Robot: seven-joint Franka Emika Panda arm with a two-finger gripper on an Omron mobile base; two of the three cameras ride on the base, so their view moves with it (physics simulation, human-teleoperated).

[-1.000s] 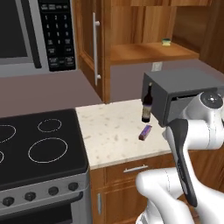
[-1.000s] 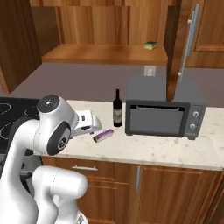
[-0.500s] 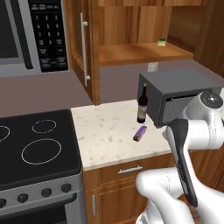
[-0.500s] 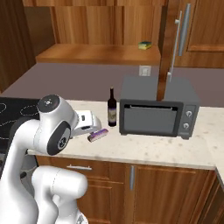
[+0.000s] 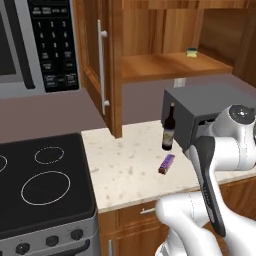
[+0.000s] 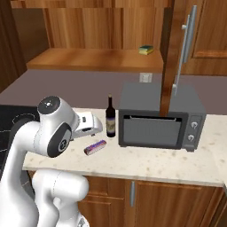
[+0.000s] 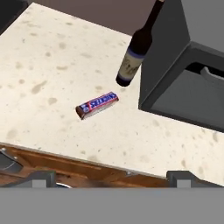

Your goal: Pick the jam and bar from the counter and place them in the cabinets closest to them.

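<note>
Since half a second ago our whole view has slid across the kitchen, so the base has driven and the things themselves have not shifted: the small purple-mauve wrapped bar (image 5: 166,163) lies in the same spot on the beige speckled stone counter (image 5: 122,172), flat, just beside the dark glass wine bottle (image 5: 168,129) but not touching it. In our hand view the bar (image 7: 97,105) sits near the centre, with the bottle (image 7: 136,50) at about 1 o'clock from it and the grey toaster oven (image 7: 188,61) at 3 o'clock. The bottle stands upright, close against the oven's left side.

Open counter spreads from the bar toward 9 and 11 o'clock, and the counter's front edge runs below it at 6 o'clock, over the wooden drawers (image 7: 52,164). From the left base view the black stovetop (image 5: 42,187) bounds the counter on the left side. The warm brown wall cabinet (image 6: 102,53) stands open above, its door (image 6: 175,57) with the long silver handle hanging in front of the oven; a yellow-green sponge (image 6: 146,49) rests on its shelf.

Our two-finger gripper (image 7: 111,177) hangs above the counter's front edge, holding nothing; it stands wide open.
</note>
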